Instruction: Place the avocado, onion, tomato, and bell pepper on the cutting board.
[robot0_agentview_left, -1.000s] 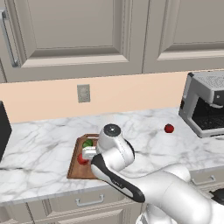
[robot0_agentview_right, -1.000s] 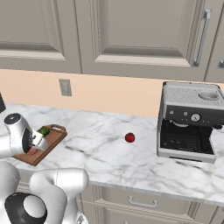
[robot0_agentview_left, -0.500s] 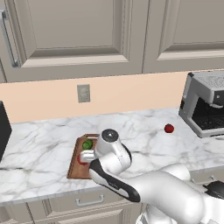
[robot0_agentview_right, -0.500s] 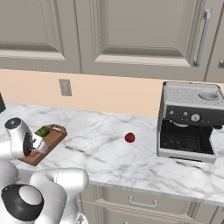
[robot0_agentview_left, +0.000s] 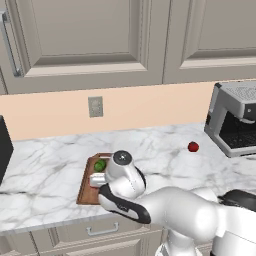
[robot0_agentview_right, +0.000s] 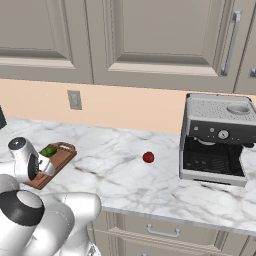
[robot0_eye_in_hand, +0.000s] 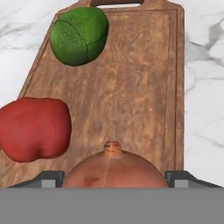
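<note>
onion (robot0_eye_in_hand: 113, 168) btwn claw tips, avocado (robot0_eye_in_hand: 79, 35) on cutting board (robot0_eye_in_hand: 131, 87)

Your white arm rises from the lower edge of both base views and bends forward and down toward the cutting board. The rounded wrist joint, capped with a grey disc, sits highest, and the hand points downward from it. In the hand view, your gripper (robot0_eye_in_hand: 113, 181) looks almost straight down, its two dark fingertips (robot0_eye_in_hand: 52, 178) showing at the bottom, spread wide apart. The jaws stand on either side of the onion (robot0_eye_in_hand: 113, 168), close against it, so it sits between them.
</note>
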